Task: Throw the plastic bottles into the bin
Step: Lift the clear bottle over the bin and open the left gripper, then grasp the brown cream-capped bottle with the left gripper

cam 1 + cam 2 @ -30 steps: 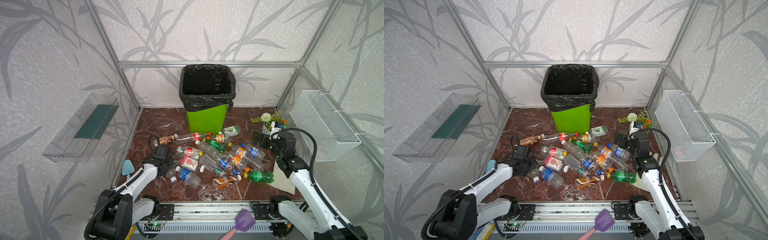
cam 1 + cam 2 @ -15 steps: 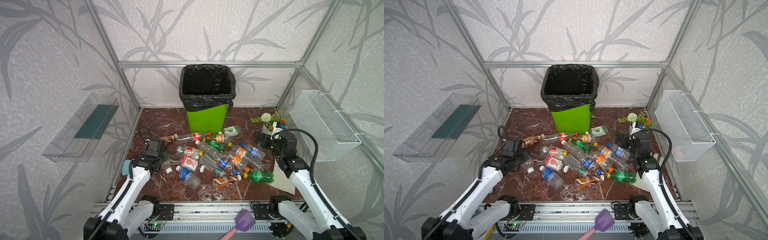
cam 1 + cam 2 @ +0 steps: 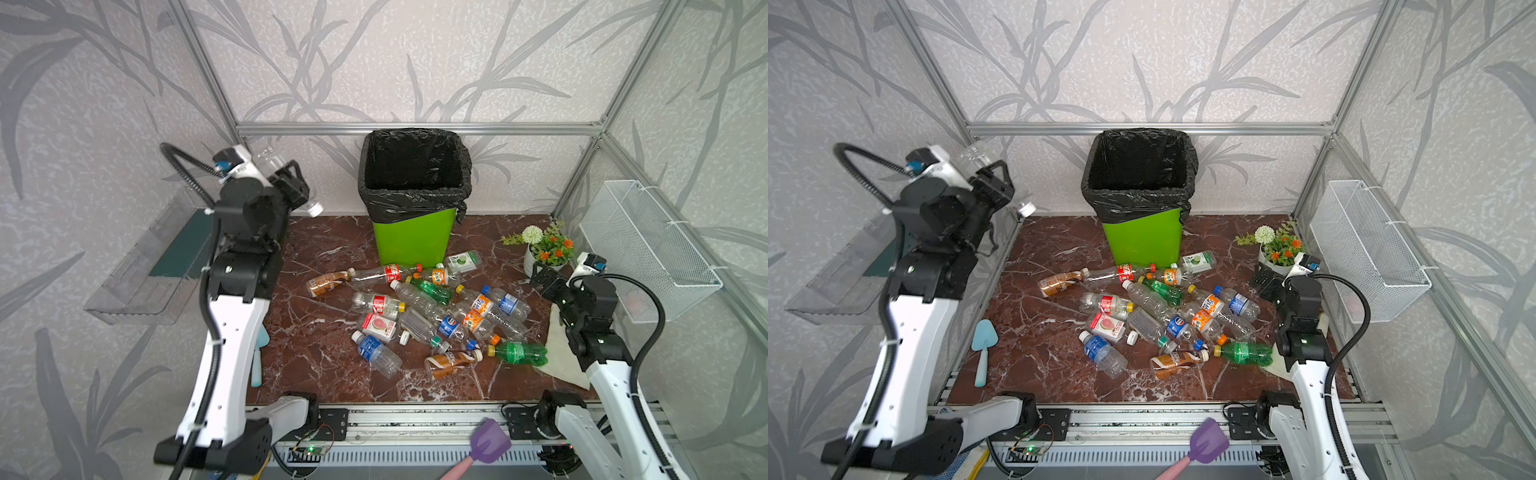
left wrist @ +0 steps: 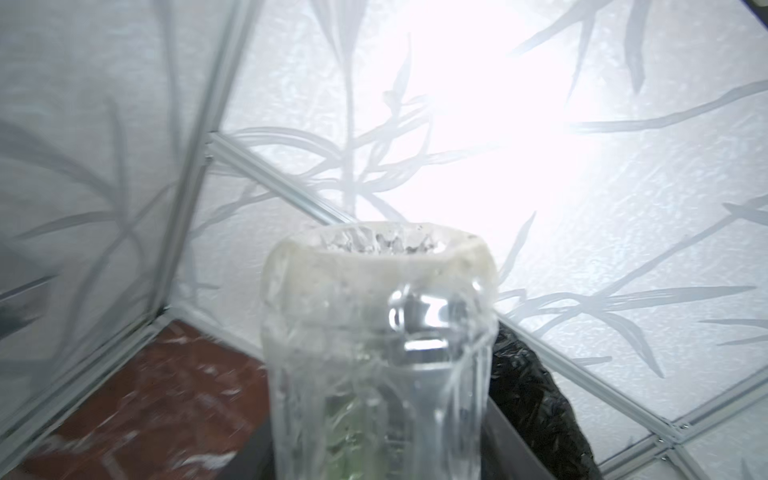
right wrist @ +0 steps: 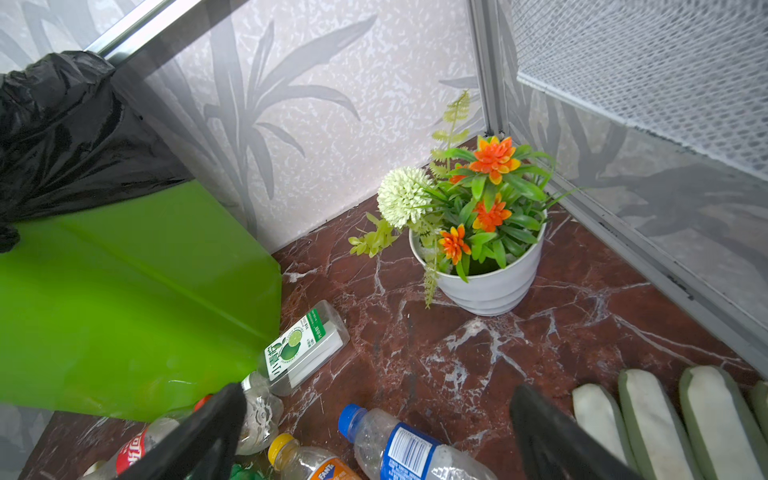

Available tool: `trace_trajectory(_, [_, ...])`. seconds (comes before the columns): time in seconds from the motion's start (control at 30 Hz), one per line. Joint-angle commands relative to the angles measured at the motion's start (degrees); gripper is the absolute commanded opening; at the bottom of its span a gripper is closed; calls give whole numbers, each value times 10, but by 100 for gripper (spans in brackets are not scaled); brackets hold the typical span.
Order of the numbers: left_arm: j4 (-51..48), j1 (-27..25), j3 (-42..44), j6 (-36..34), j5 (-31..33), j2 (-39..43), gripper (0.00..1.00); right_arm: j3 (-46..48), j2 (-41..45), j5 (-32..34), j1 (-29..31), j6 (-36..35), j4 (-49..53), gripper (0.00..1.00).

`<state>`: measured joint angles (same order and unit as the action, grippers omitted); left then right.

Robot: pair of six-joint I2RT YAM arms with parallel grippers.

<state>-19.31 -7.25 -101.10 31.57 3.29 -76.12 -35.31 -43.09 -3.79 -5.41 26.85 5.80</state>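
The left gripper (image 3: 296, 185) is closed on a clear white-capped bottle (image 3: 268, 158), clamping it across the body. The bottle lies slantwise through the jaws, its base sticking out toward the upper left and its white cap toward the lower right. In both top views the pair sits in the upper left of the frame, high above the marble surface (image 3: 324, 249). In the picture it is about level with the black-bagged rim of the lime-green bin (image 3: 411, 245) and well apart from it to the left. In the left wrist view the bottle fills the lower middle, base end pointing up toward the camera, and the bin's black bag shows just past its right side.

The left arm stands tall from its base at the lower left, its white link rising steeply and the black wrist bent over toward the bin.

The right gripper (image 3: 545, 277) hangs low at the right of the frame, jaws spread wide and holding nothing, just in front of the white flower pot (image 3: 530, 262). Its arm reaches up from the lower right. The other plastic bottles (image 3: 415, 299) lie heaped on the surface in front of the bin.
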Motion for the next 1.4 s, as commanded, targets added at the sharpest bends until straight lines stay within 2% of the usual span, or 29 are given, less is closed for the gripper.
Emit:
trace_trajectory(0.0, [-33,-61,-159,-20,-108,-169,52,-11,-14,-64,-3,0,-20,99])
trace_trajectory(0.07, [-91,-88,-325,-31,-151,-266,58,-26,-27,-96,-2,-7,-20,99])
trace_trajectory(0.1, [-118,-99,-409,-40,-162,-307,65,-36,-33,-108,-3,-12,-13,99])
trace_trajectory(0.17, [-145,-111,-522,-47,-171,-359,98,-53,-38,-113,-3,-20,6,100])
trace_trajectory(0.2, [-150,-111,-569,-46,-173,-371,99,-57,-35,-108,-3,-22,14,100])
trace_trajectory(0.27, [-143,-111,-583,-62,-157,-360,99,-55,-27,-94,-3,-24,21,100])
trace_trajectory(0.37, [-88,-110,-454,-89,-113,-277,99,-46,-16,-90,-3,-20,26,99])
trace_trajectory(0.53, [19,-96,-148,-104,-50,-120,99,-37,-15,-81,-3,-20,38,99])
trace_trajectory(0.67, [15,-46,13,-75,-50,-53,99,-40,-23,-82,-3,-25,45,99])
trace_trajectory(0.77, [-22,-6,109,-85,-33,-29,99,-38,-29,-83,-3,-25,43,99])
trace_trajectory(0.93, [-124,13,200,-194,53,-55,99,-35,-38,-83,-3,-22,40,99])
trace_trajectory(1.2, [-215,11,239,-343,46,-152,93,-32,-50,-82,-3,-20,33,99])
trace_trajectory(1.37, [-289,8,214,-420,88,-214,89,-26,-57,-77,-3,-20,27,99])
